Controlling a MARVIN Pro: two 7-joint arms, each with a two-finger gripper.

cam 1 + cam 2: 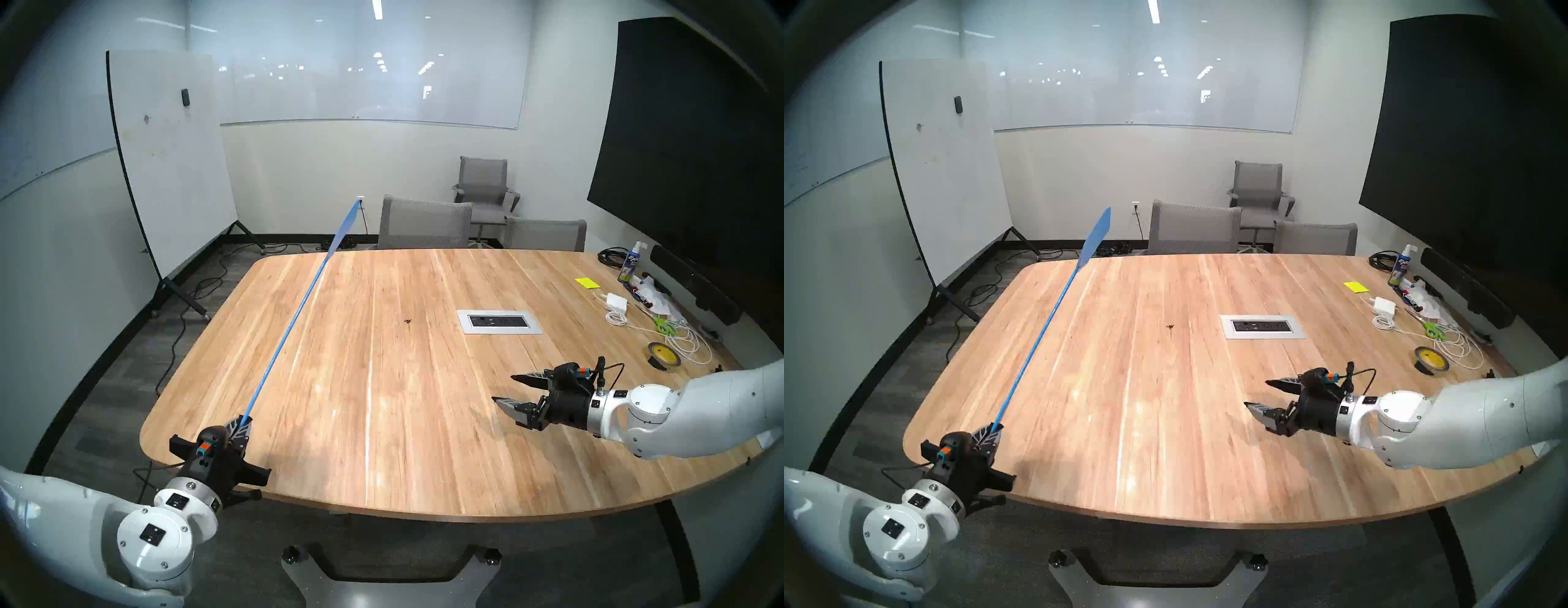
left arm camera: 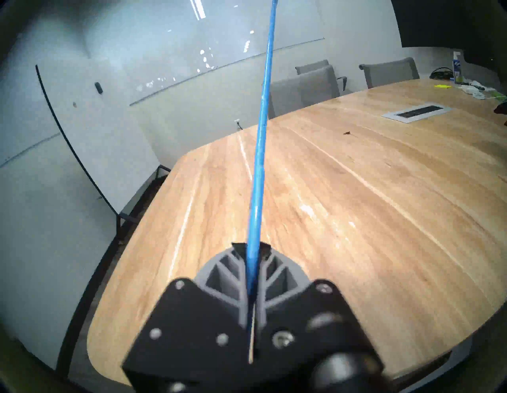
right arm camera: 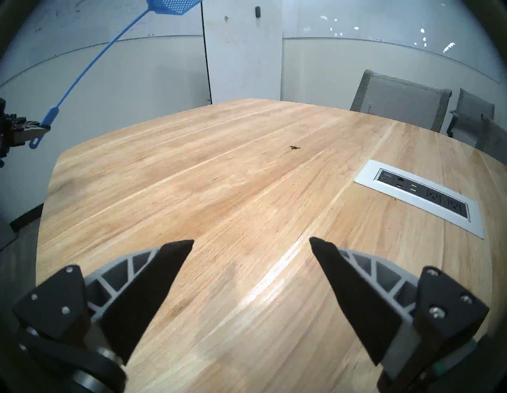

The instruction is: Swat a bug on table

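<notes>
A tiny dark bug (image 1: 408,321) (image 1: 1170,326) (image 2: 347,133) (image 3: 295,148) rests near the middle of the light-wood table (image 1: 382,424), just left of the power panel. My left gripper (image 1: 242,426) (image 2: 252,248) hovers over the table's near left corner, shut on the handle of a blue fly swatter (image 1: 292,322) (image 3: 82,74). The swatter rises steeply away from me, its head (image 1: 345,223) (image 3: 172,6) high above the far left edge, well left of the bug. My right gripper (image 1: 505,388) (image 3: 251,241) is open and empty above the table's right side, pointing left.
A silver power-outlet panel (image 1: 499,321) is set into the table right of the bug. Cables, scissors, a tape roll (image 1: 664,356), a spray bottle and a yellow pad clutter the far right edge. Grey chairs (image 1: 424,223) stand behind the table; a whiteboard (image 1: 169,161) stands left.
</notes>
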